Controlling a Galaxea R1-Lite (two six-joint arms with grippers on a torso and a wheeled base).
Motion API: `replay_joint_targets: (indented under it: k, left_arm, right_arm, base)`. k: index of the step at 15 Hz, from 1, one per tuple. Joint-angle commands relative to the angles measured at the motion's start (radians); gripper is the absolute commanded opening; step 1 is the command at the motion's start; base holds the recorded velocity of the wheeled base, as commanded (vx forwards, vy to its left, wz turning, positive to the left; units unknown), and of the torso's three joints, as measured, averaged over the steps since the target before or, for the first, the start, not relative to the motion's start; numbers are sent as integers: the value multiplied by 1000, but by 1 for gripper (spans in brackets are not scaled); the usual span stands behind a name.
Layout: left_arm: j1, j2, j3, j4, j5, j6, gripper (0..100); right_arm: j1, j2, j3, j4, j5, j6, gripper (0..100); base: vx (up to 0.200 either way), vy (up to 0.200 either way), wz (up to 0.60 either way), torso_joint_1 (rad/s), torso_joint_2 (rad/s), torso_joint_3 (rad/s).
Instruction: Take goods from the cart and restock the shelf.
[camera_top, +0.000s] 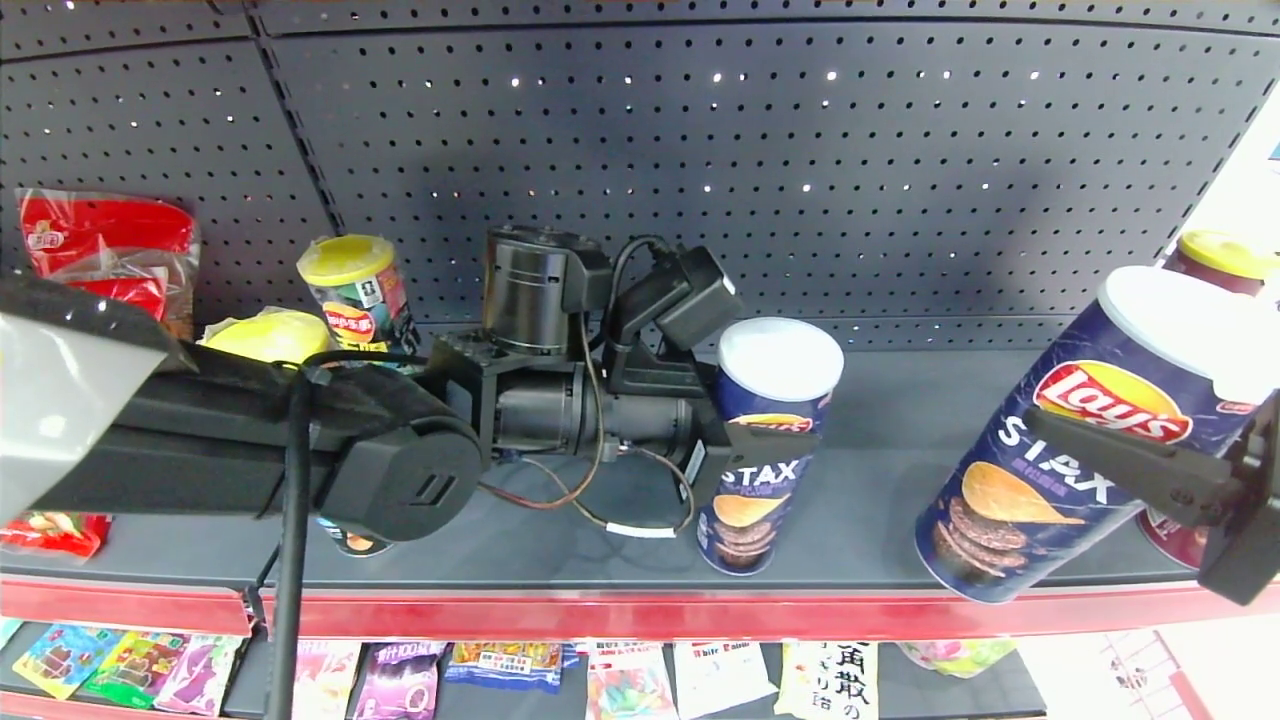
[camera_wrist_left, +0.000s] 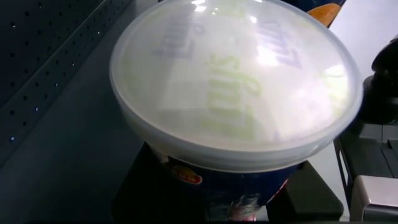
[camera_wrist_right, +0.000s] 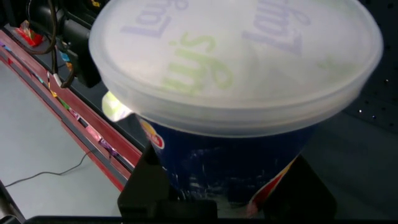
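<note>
2 blue potato-chip canisters, probably light, stiff yet crushable and slick, so best clamped mid-body: the left gripper (camera_top: 766, 440) clasps the upright canister (camera_top: 752, 500) near the middle of the front edge of the shelf (camera_top: 600, 565), while the right gripper (camera_top: 1105, 445) clasps the tilted canister (camera_top: 1000, 525) at that edge's right end.

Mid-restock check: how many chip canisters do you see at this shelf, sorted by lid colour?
White-lid blue canisters: 2
Yellow-lid canisters: 3
Total: 5
</note>
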Motion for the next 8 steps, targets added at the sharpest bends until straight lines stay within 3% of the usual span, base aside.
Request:
replay_joint_targets:
  k: [1,8]
  left_arm:
    - [0,6,-1,1,4,0,0]
    - [-4,26,1,-51,21,-17,0]
  right_arm:
    - [2,1,0,0,0,0,0]
    - [2,7,-9,0,0,0,0]
  base:
    - [0,0,0,0,0,0]
    - [0,0,0,0,0,0]
